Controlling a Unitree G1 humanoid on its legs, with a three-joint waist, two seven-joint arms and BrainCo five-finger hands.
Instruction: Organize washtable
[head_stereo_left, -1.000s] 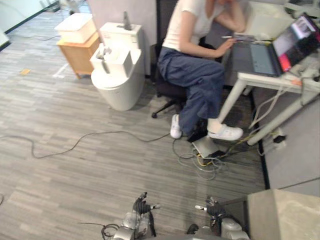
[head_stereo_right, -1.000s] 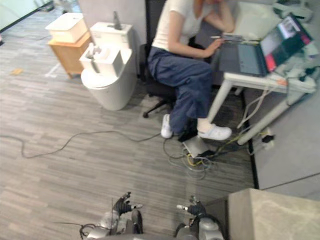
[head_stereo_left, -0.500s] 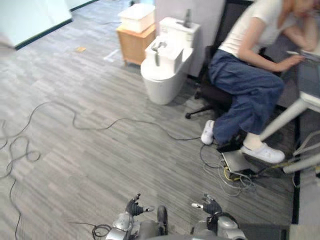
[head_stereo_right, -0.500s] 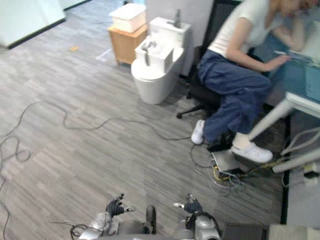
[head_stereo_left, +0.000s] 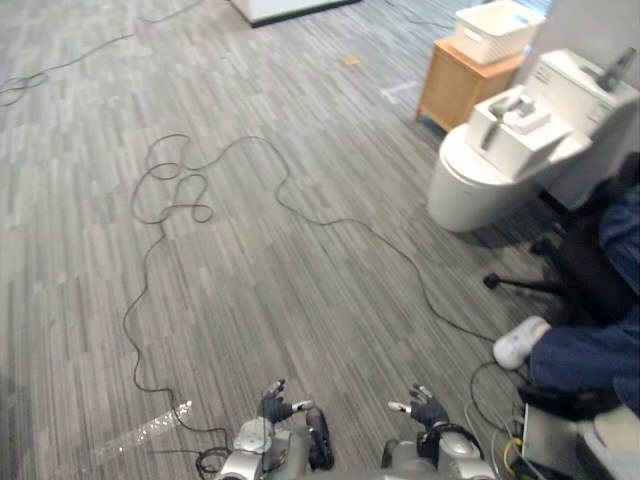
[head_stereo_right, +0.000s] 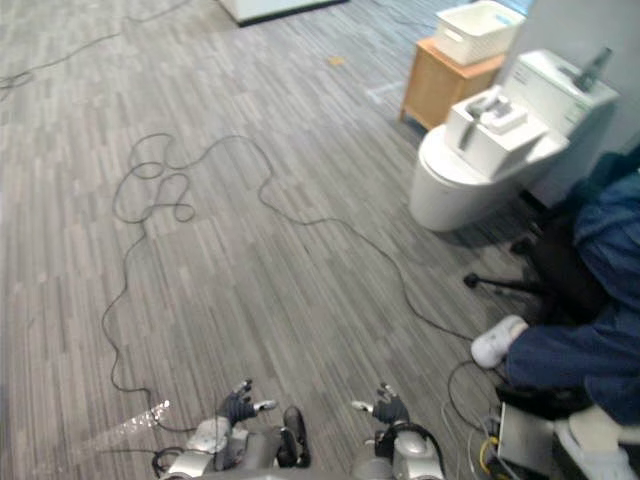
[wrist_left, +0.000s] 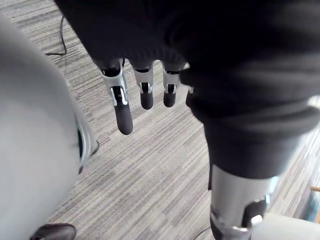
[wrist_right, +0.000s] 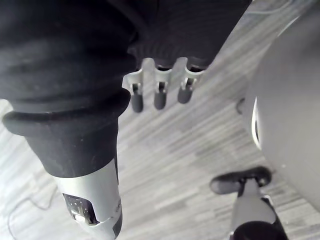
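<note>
Left hand (head_stereo_left: 272, 405) and right hand (head_stereo_left: 428, 410) both hang low over the grey floor (head_stereo_left: 250, 280), fingers (wrist_left: 123, 120) straight and apart, holding nothing. White toilet (head_stereo_left: 470, 190) stands well ahead of my right hand, white box (head_stereo_left: 520, 135) on its lid; wooden cabinet (head_stereo_left: 455, 90) with basket (head_stereo_left: 497, 30) beyond.

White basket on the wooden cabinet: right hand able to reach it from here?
Probably not. The right hand hangs open low by the robot; the white basket sits atop the wooden cabinet beside the toilet, far across the floor. Nothing blocks the way; it is just too far.
</note>
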